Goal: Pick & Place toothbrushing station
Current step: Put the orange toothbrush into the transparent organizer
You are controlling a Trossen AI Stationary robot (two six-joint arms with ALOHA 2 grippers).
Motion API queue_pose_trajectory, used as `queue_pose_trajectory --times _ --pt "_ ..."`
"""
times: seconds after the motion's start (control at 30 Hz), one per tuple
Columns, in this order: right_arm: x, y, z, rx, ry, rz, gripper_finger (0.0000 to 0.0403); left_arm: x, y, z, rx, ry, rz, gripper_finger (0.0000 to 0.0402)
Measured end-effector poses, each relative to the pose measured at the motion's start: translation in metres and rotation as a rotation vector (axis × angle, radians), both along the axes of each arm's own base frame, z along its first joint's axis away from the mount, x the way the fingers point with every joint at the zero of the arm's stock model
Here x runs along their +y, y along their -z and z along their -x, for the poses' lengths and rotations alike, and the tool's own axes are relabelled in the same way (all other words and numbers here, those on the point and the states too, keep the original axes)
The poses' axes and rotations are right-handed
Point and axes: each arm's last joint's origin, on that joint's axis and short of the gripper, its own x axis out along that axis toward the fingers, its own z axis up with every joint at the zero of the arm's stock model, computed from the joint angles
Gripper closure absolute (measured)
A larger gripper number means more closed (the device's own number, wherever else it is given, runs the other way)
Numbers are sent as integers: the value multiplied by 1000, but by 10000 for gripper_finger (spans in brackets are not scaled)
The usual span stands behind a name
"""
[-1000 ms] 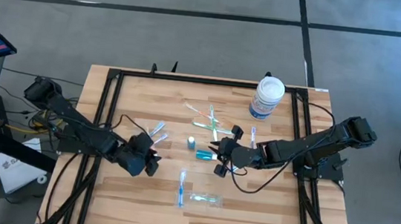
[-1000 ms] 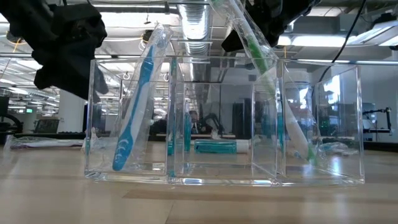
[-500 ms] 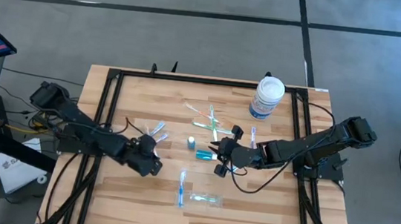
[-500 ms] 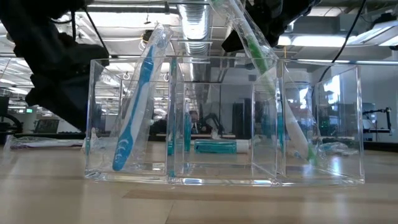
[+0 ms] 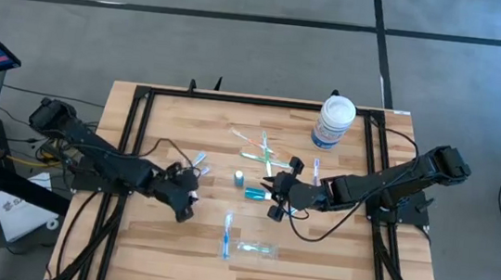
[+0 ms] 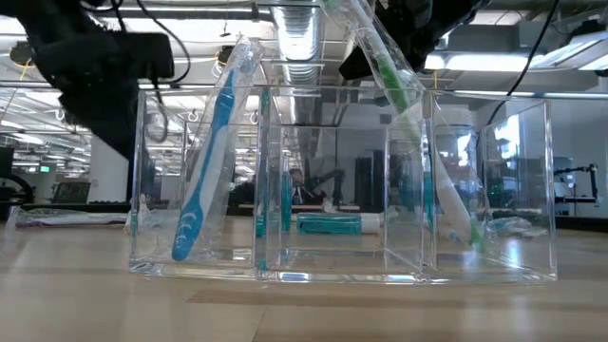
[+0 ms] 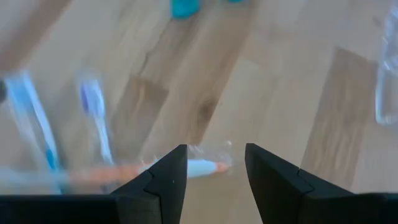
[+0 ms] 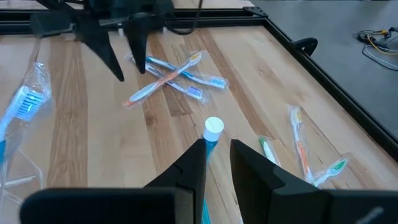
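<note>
Two hands — left hand point(image 5: 185, 194) spread, holding nothing; right hand point(image 5: 266, 196) partly closed, holding nothing

no legible text anywhere, not even on the white tub's point(image 5: 335, 121) blue label

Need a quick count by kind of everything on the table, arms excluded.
clear plastic compartment tray: 1
toothbrushes standing in that tray, blue toothbrush and green toothbrush: 2
loose wrapped toothbrushes: at least 6, the piles overlap
short teal tubes: 2
white tub with blue label: 1
Total: at least 12
</note>
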Motion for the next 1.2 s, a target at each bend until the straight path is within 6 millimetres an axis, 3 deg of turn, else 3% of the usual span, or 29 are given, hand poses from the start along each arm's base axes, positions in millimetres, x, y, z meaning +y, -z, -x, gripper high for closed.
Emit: queue_pose_trajectory --times 0.23,0.43,0.63,0.9,1.2 --pt "-1 0 0 0 3 0 339 16 -5 -3 61 267 -176 245" --pt "-1 0 0 1 3 0 339 31 1 -8 125 336 -159 245" --pt "-1 0 0 1 2 1 339 33 2 -8 148 508 -170 245" --pt "0 0 0 1 1 1 339 36 4 -9 173 566 -213 248" --pt "0 0 0 1 1 2 339 46 30 -17 308 570 -168 284"
